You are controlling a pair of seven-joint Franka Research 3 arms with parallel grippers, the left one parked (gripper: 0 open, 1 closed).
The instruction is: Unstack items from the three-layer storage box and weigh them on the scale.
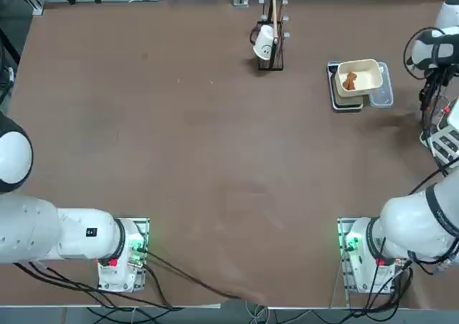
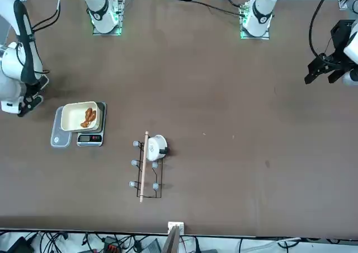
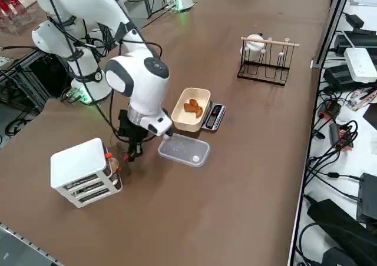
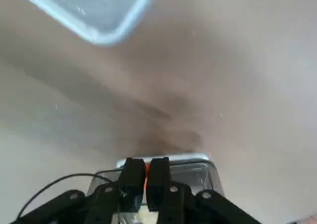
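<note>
right gripper (image 4: 145,177) low beside the storage box, jaws nearly shut near a small orange tab (image 4: 145,174) of a clear drawer (image 4: 168,172); brown piece (image 3: 192,107) in tub (image 3: 189,116) on scale (image 3: 214,116).

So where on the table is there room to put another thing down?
The wide brown middle between the cup rack and the arm bases is bare. It's crowded by the scale, cream tub, clear tray and storage box, where the right gripper works.

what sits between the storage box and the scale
In the right side view, the clear plastic tray lies between the storage box and the scale; the right gripper hangs there too, beside the box.
</note>
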